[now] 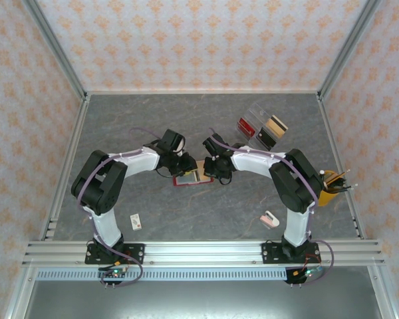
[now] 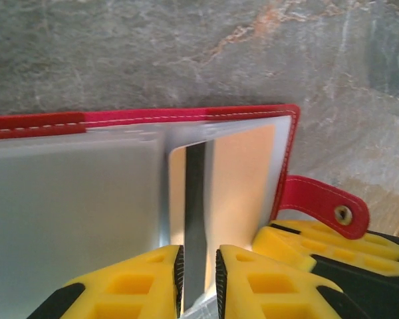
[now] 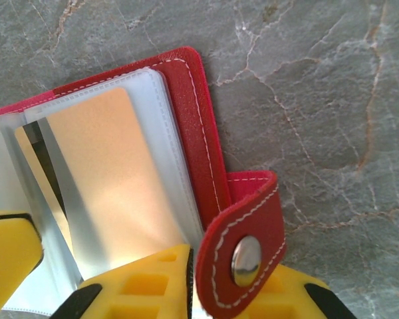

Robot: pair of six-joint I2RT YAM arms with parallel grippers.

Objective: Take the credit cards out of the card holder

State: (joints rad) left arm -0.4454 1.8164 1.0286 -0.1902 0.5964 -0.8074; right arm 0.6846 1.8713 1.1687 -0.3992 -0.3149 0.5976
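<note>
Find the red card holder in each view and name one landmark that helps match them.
Top external: card holder just below mid-frame.
Left wrist: card holder's red edge crosses above mid-frame, left to right.
Right wrist: card holder's red cover slants down the centre.
Shared landmark: snap tab, lower right in left wrist, bottom centre in right wrist.

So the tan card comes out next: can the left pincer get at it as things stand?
Probably yes: the left pincer sits right at the open card holder, and the tan card lies beside its fingertips, though inside a clear sleeve.
</note>
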